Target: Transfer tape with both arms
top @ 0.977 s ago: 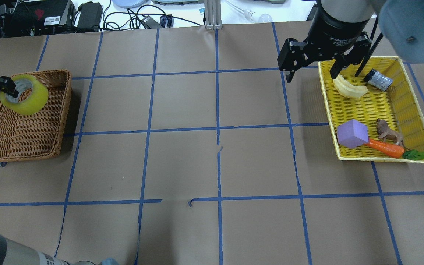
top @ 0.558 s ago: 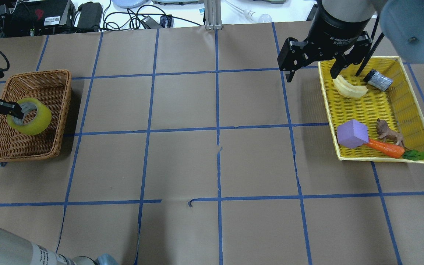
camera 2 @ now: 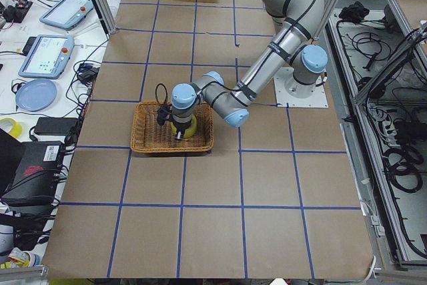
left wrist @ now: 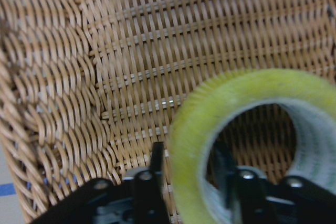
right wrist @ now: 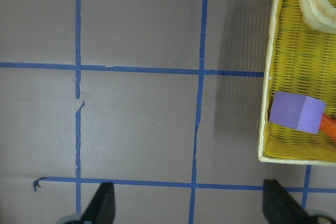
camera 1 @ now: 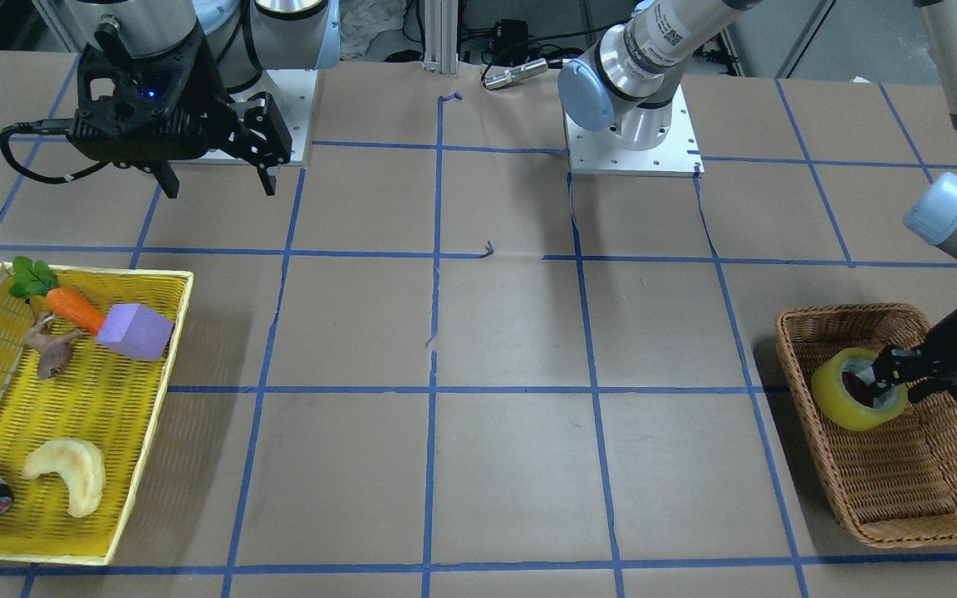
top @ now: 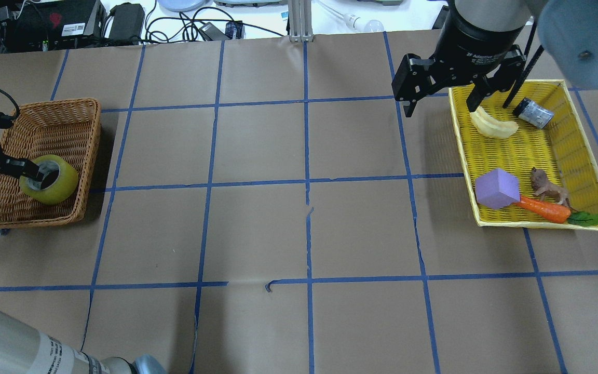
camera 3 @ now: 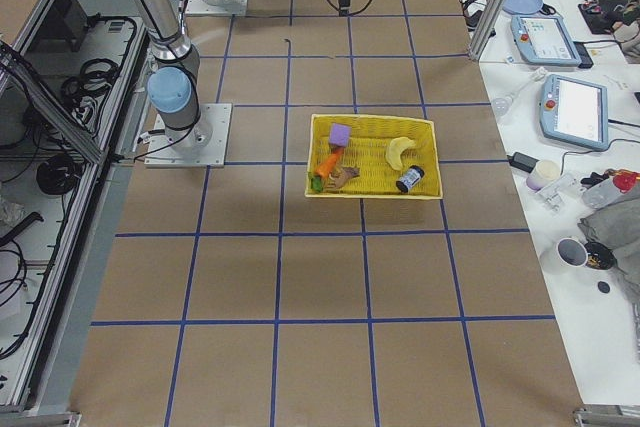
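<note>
Bright, even, diffuse light; a soft shadow lies just beside the basket (top: 44,103). Inside it, the left wrist view blurs the near tape (left wrist: 194,129).

The left arm (camera 1: 956,66) reached down low at the left, its left tool (top: 33,174) opening around one wall of the tape (top: 59,183). The right tool (top: 439,108) hung raised at the right, fingers spread wide.

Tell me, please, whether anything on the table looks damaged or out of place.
Only the paper cover is damaged: a tear near the table's centre, and a blue line's loose end curls nearby. Nothing is spilled. The tape, being released by the left gripper inside the basket, looks fine.
</note>
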`<state>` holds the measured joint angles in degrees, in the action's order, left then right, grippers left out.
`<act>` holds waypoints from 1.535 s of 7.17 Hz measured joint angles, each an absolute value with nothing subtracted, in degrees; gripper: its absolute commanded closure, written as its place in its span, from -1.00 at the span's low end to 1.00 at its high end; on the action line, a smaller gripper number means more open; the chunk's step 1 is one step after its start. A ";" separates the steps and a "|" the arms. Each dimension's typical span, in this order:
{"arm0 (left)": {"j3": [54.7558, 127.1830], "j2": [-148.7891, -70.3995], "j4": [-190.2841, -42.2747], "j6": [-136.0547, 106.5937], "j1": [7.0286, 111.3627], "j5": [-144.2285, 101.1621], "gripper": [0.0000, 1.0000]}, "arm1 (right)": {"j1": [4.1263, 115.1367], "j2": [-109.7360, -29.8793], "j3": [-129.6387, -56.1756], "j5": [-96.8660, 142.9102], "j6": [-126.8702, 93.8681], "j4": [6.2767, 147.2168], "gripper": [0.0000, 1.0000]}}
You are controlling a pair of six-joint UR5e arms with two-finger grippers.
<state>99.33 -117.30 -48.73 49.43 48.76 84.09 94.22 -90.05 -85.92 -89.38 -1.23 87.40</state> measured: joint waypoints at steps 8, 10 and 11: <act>91.43 -99.99 -78.05 15.84 77.53 84.56 -1.00 | 94.22 -90.00 -85.79 -89.33 -1.23 87.41 -1.00; 89.87 -97.13 -84.23 8.78 85.68 87.52 -1.00 | 94.22 -90.00 -85.78 -89.36 -1.23 87.46 -1.00; 88.59 -96.30 -87.19 7.85 87.54 88.77 -1.00 | 94.22 -90.00 -85.78 -89.38 -1.23 87.44 -1.00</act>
